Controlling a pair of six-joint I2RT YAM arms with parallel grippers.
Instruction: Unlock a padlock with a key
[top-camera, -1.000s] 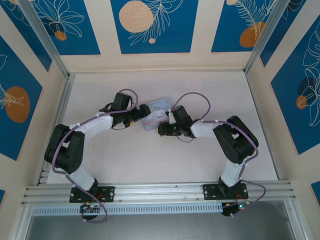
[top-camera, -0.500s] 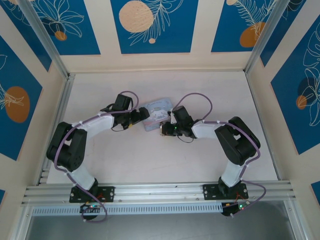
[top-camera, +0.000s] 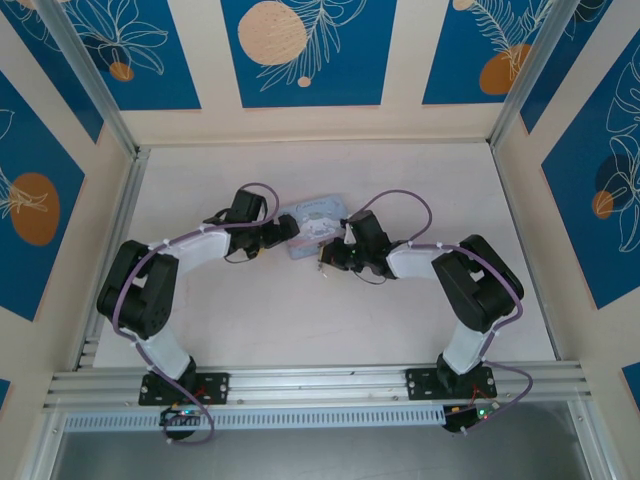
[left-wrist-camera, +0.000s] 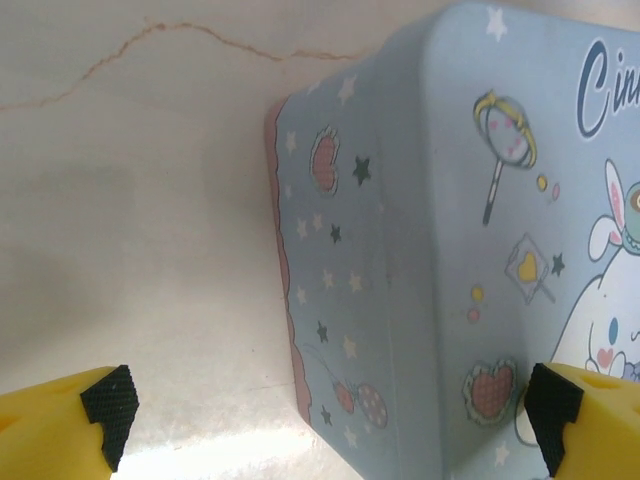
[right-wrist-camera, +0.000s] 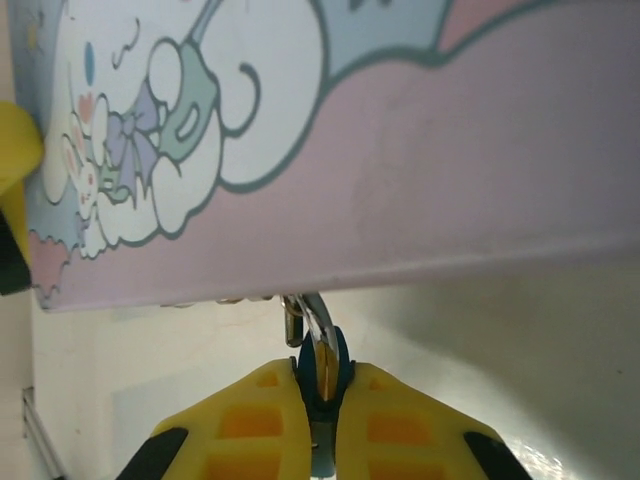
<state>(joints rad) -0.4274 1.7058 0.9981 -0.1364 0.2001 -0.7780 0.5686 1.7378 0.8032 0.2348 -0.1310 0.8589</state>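
Jaws of the right gripper (right-wrist-camera: 322, 380), apart a second ago, now pinch the padlock (right-wrist-camera: 331, 357) at the tin (right-wrist-camera: 450, 150) edge, so it seems steadied for the key, which I cannot find. Left gripper (left-wrist-camera: 330, 405) stands wide open astride the tin corner.

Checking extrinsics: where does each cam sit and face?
Top external: above and behind, looking down at the table; left arm and right arm whole, meeting at the tin.
Left wrist: on that wrist, looks along the open left pincer at a tin corner; its yellow fingers in the lower corners.
Right wrist: on that wrist, low, facing the tin's pink side; right pincer shut on the padlock.
Shared: all see the tin; right wrist also catches a left finger at its left edge.
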